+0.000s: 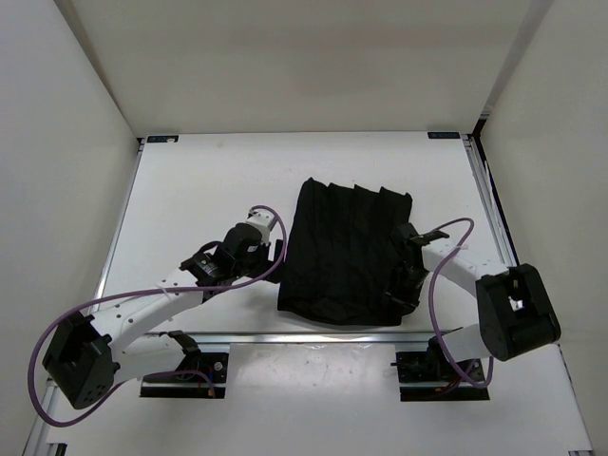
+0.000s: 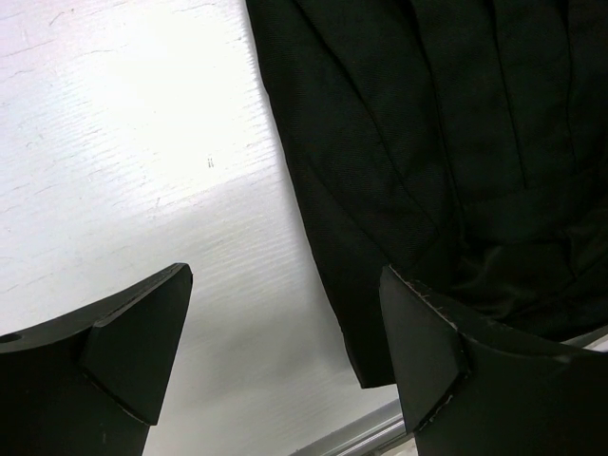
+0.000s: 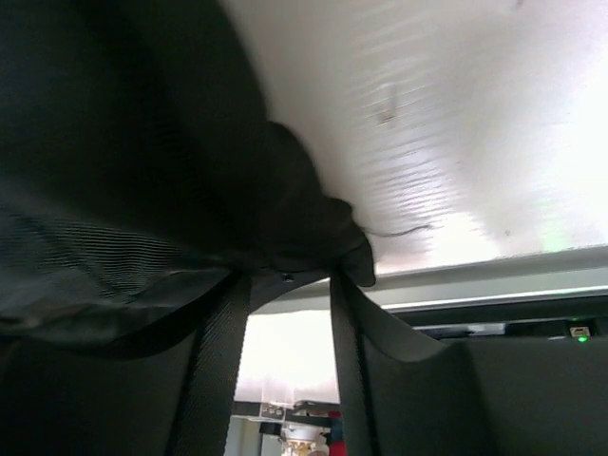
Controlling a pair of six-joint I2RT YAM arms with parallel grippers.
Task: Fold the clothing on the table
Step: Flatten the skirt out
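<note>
Top: your black garment [image 1: 347,252] lies flat on the table [image 1: 199,190], right of centre. Left wrist: your left gripper [image 2: 285,274] gapes wide, empty, beside the garment's edge. Right wrist: your right gripper [image 3: 285,280] has fabric bunched at its tips; can't tell if it's clamped.

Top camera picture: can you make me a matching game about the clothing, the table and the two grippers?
Things:
1. clothing
2. table
3. left gripper
4. right gripper

What it is like:
A. white
B. wide open, left of the clothing
C. black and wrinkled
D. at the clothing's right edge

Pairs: 1-C, 2-A, 3-B, 4-D
</note>
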